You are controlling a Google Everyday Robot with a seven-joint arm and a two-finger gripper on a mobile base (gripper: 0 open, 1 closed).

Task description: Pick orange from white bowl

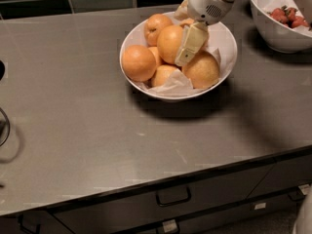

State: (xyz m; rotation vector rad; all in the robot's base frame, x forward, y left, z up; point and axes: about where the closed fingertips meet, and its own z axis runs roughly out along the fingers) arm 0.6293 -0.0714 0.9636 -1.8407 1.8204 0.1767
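The white bowl (227,44) sits at the back middle of the grey counter, lined with crumpled white paper and holding several oranges. My gripper (178,41) reaches down into it from the upper right. Its near cream finger (191,43) lies against the right side of the top middle orange (167,44); the other finger shows behind that orange. The fingers are open, not closed on this orange, which rests on the pile. Other oranges sit at the left (139,63) and the right (201,70) of the bowl.
A second white bowl (273,30) with red fruit pieces (288,16) stands at the back right. A dark tiled wall runs behind the counter. The counter's front edge has drawers with handles (172,198) below. A dark round object (3,126) shows at the left edge.
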